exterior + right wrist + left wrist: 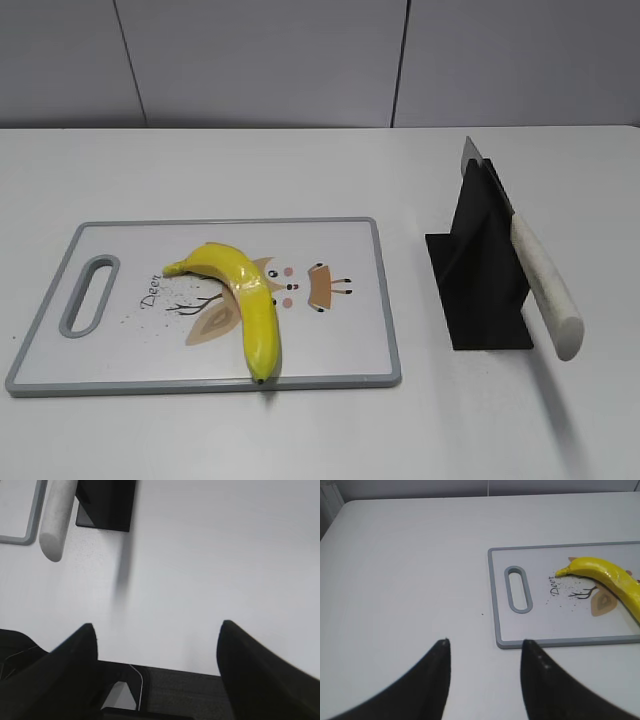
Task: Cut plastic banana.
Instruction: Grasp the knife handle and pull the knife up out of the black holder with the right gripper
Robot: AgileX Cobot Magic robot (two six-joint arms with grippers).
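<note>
The yellow plastic banana (245, 300) lies on a white cutting board with a grey rim (300, 380), dark tip toward the front edge. It also shows in the left wrist view (607, 575) on the board (545, 642). A knife with a white handle (545, 285) rests slanted in a black stand (480, 275); the handle end (54, 525) and the stand (107, 505) show in the right wrist view. My left gripper (485, 642) is open and empty above the table, left of the board's near corner. My right gripper (156, 627) is open and empty over the table's front edge. Neither gripper shows in the exterior view.
The white table (300, 170) runs back to a grey panelled wall (300, 60). The board has a handle slot (88, 295) at its left end and a deer drawing under the banana. The table's front edge (200, 672) is beneath my right gripper.
</note>
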